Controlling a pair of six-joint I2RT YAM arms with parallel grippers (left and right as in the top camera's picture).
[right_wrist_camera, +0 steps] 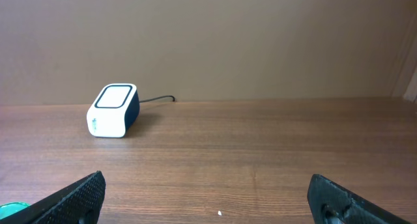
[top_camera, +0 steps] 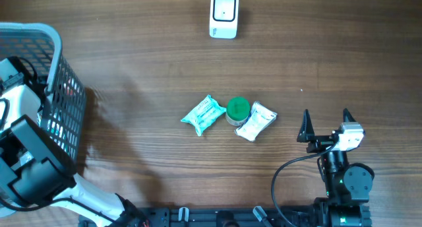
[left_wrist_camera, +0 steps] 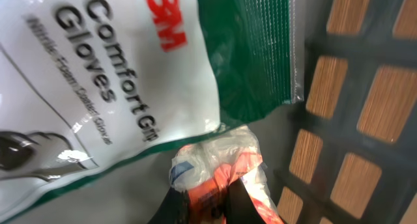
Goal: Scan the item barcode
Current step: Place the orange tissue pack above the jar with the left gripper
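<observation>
Far centre: scanner, small white box with dark sides, window facing up. Mid-scene row, close-packed (left to right): teal packet, lying tilted; green-lidded jar, upright; white printed packet, tilted. In basket at left: 3M gloves pack, white-green, flat; orange-clear crinkled packet beside it, pinched by left gripper.

I work at what looks like a mock shop checkout: a wooden table with a scanner at its far edge, a plastic basket on the left holding a retail glove pack, and a plain wall behind.
</observation>
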